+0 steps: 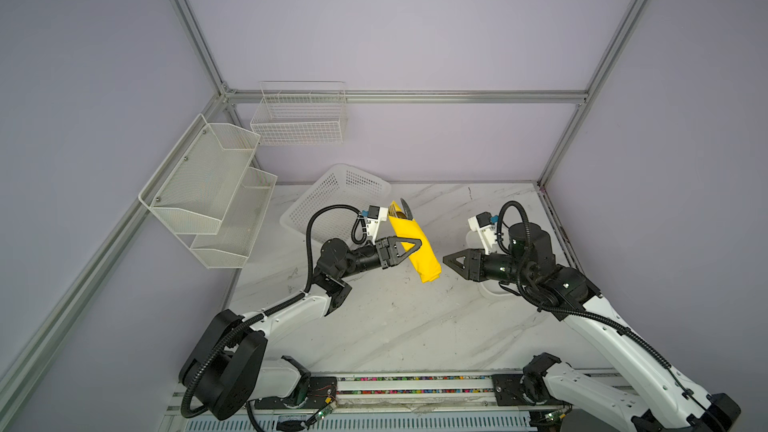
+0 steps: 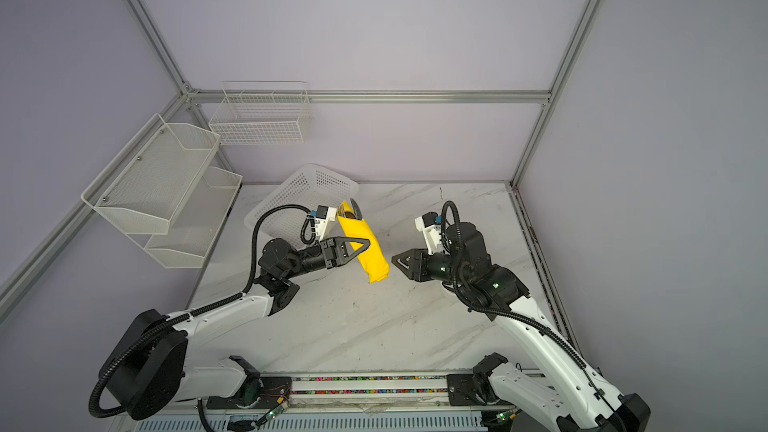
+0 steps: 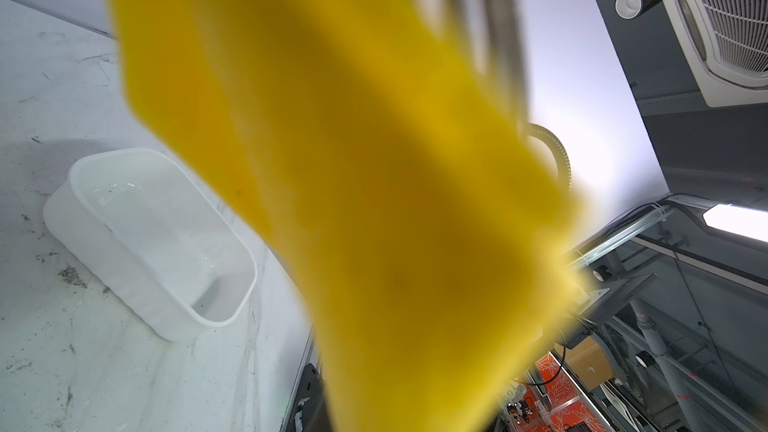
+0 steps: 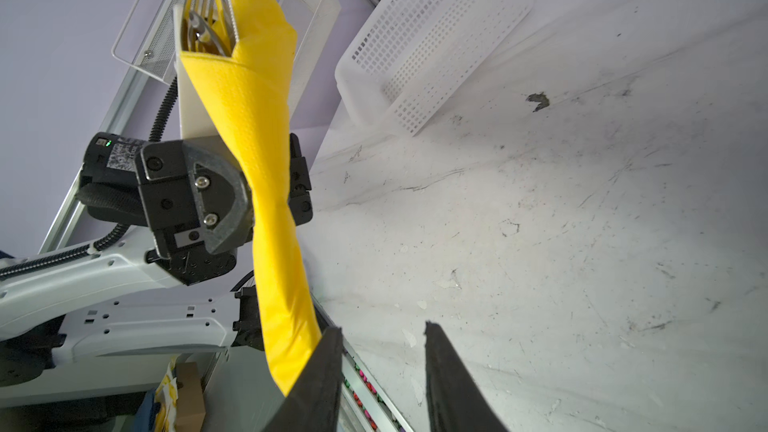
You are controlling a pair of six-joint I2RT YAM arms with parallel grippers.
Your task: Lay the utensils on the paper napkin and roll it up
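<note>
While the roll is hanging clear of the table (image 1: 415, 326): rolling is looking finished; what is remaining is probably tightening the roll or setting it down.
Left gripper (image 1: 415, 245): is clamping hard around the middle of the paper napkin (image 1: 424, 265), pinching it to a waist.
Utensils (image 4: 201, 33): are poking out of the roll's open end, on the far side of that clamp from the right gripper (image 4: 380, 338).
Right gripper: is waiting with jaws apart and empty, one finger just beside the roll's loose tail; whether it is touching, I cannot tell.
Next move: is calling for a gentle pinch on that tail, since thin paper is likely to tear or unwind.
Left arm pose: is reaching out roughly level, one finger over the roll.
Right arm pose: is pointing its gripper toward the left one.
</note>
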